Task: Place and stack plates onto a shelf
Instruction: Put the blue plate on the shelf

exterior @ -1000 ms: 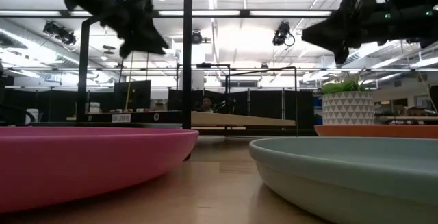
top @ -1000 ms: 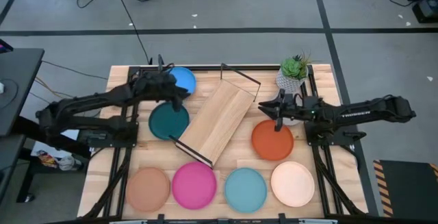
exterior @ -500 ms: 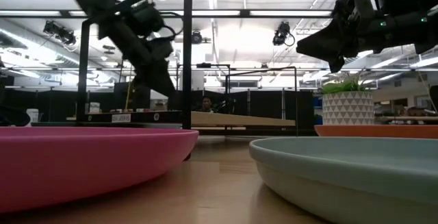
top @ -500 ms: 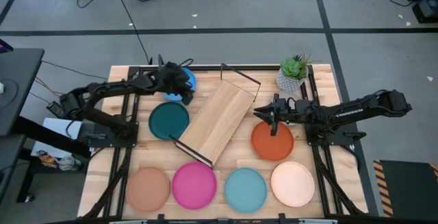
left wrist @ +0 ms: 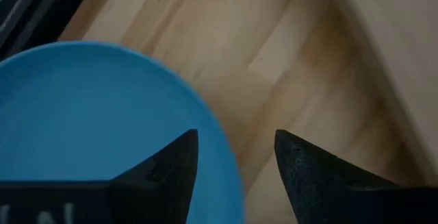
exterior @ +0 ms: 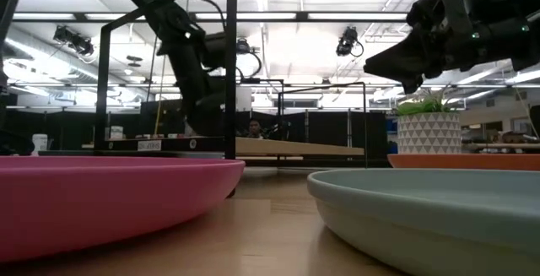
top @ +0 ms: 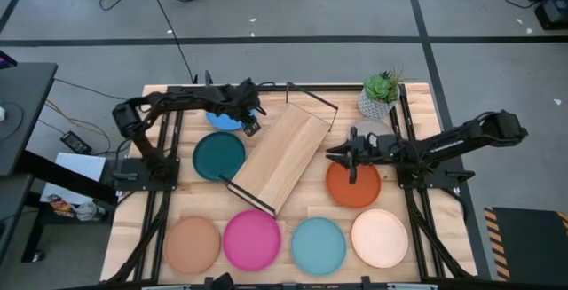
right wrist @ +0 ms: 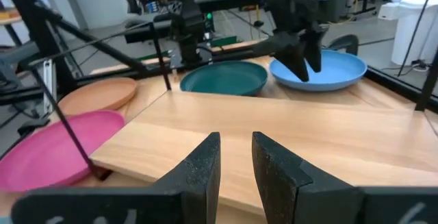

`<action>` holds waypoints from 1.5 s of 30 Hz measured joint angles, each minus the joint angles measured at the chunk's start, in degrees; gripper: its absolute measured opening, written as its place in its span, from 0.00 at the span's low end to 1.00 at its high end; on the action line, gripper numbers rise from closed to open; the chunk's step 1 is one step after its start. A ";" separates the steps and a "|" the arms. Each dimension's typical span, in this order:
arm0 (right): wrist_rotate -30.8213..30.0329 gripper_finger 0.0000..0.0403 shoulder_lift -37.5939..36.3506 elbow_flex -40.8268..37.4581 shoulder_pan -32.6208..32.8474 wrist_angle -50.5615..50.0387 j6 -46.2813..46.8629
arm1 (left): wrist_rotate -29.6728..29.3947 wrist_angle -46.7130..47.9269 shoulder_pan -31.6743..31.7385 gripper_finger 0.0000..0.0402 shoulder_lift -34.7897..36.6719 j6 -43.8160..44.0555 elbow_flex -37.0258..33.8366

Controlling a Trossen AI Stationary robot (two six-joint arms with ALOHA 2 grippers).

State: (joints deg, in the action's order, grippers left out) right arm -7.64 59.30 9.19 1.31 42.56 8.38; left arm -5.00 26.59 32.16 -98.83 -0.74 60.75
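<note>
The blue plate (top: 220,120) (left wrist: 89,114) lies flat at the table's far left, partly under my left arm. My left gripper (top: 251,123) (left wrist: 236,169) is open, low over the plate's right rim. One finger stands over the plate and the other over the bare table. The light-wood shelf (top: 282,152) (right wrist: 274,135) stands slantwise mid-table. My right gripper (top: 341,154) (right wrist: 236,162) is open by a narrow gap. It hovers between the shelf and the orange plate (top: 353,184), pointing toward the table's left. The dark teal plate (top: 219,156) lies left of the shelf.
Tan (top: 191,244), pink (top: 251,239), light teal (top: 319,244) and cream (top: 380,237) plates lie in a row along the near edge. A potted plant (top: 382,95) stands at the far right. The shelf's black wire end frames (top: 312,99) rise at both ends.
My left gripper has moved down and a little toward the table's right, from above the dark teal plate to the blue plate's right rim, while its arm folded back. My right gripper has shifted slightly left toward the shelf. No plate has moved.
</note>
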 joint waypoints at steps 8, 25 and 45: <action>-0.22 0.23 4.36 0.00 2.24 3.46 -0.89 | -4.21 1.48 -0.01 0.49 -3.40 -0.91 0.00; -1.82 0.23 6.72 -0.04 4.28 5.62 -3.57 | -8.54 3.48 -0.35 0.04 -3.60 -1.04 -0.06; -3.30 0.23 6.69 -0.04 4.36 5.56 -3.45 | 1.42 25.63 -5.11 0.02 -3.51 -1.79 18.57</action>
State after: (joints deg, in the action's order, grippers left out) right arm -10.94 65.99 9.15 5.67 48.12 4.93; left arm -3.58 52.22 27.06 -102.35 -2.53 79.32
